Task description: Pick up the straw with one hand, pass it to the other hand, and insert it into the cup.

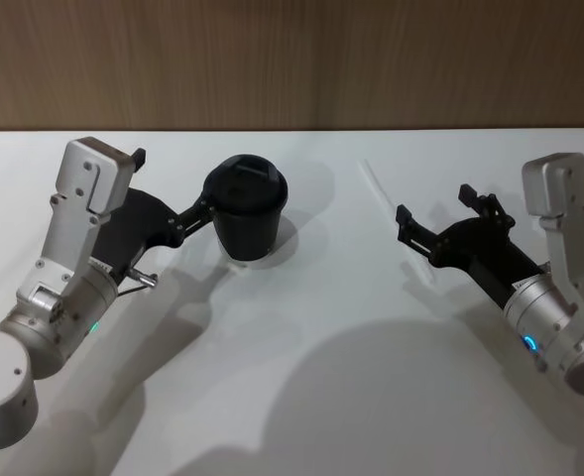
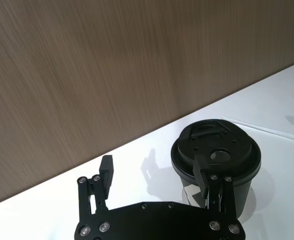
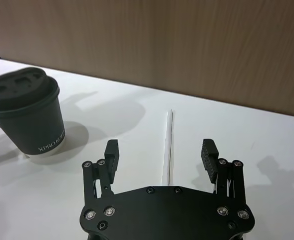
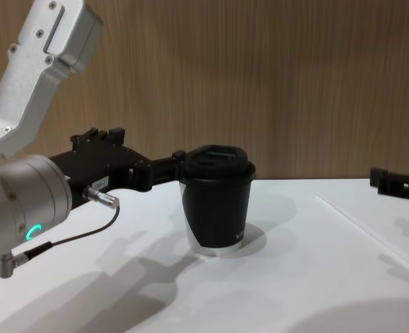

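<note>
Nothing of the task is showing as done yet. The straw (image 3: 168,145) is lying flat on the counter (image 1: 321,327), just ahead of the right tool (image 3: 160,150) and in line with the gap between its widely spread jaws, ungripped. The left tool (image 2: 154,170) is hanging equally wide and empty, with the lidded cup (image 2: 221,150) standing upright just beyond one fingertip; contact is unclear. Pickup, handover and insertion are all waiting. The counter is looking plain white and smooth, and a wood-grain wall (image 1: 292,59) is running behind it.

Black left gripper (image 2: 153,169) and right gripper (image 3: 160,148), silver arms (image 4: 23,76).
</note>
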`<control>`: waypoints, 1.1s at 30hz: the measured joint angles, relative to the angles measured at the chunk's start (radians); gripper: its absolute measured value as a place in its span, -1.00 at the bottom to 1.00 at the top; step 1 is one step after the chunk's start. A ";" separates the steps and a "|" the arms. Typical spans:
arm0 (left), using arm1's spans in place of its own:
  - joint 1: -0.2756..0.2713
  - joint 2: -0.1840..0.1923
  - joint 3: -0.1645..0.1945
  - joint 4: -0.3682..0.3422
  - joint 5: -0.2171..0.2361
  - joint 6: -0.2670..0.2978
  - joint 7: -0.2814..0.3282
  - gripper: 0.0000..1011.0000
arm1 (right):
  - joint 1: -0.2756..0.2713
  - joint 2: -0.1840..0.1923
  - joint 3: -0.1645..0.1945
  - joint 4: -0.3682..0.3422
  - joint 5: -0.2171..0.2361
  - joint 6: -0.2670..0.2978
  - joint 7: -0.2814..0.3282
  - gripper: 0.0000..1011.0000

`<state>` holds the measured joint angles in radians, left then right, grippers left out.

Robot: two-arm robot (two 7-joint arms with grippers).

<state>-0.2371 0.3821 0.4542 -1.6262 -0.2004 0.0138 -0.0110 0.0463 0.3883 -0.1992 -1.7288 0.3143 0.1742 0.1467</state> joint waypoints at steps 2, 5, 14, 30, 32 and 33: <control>0.000 0.000 0.000 0.000 0.000 0.000 0.000 0.98 | 0.009 0.003 0.000 0.010 0.005 0.019 0.011 0.98; 0.000 0.000 0.000 0.000 0.000 0.000 0.000 0.98 | 0.018 0.006 0.000 0.022 0.010 0.038 0.021 0.98; 0.000 0.000 0.000 0.000 0.000 0.000 0.000 0.98 | 0.050 0.006 -0.008 0.068 0.016 0.091 0.050 0.98; 0.000 0.000 0.000 0.000 0.000 0.000 0.000 0.98 | 0.085 -0.006 -0.012 0.118 0.002 0.143 0.054 0.98; 0.000 0.000 0.000 0.000 0.000 0.000 0.000 0.98 | 0.088 -0.008 -0.011 0.123 0.000 0.149 0.054 0.98; 0.000 0.000 0.000 0.000 0.000 0.000 0.000 0.98 | 0.090 -0.009 -0.010 0.125 -0.001 0.151 0.054 0.98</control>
<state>-0.2371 0.3821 0.4542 -1.6262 -0.2004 0.0138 -0.0109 0.1360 0.3790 -0.2095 -1.6041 0.3135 0.3251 0.2006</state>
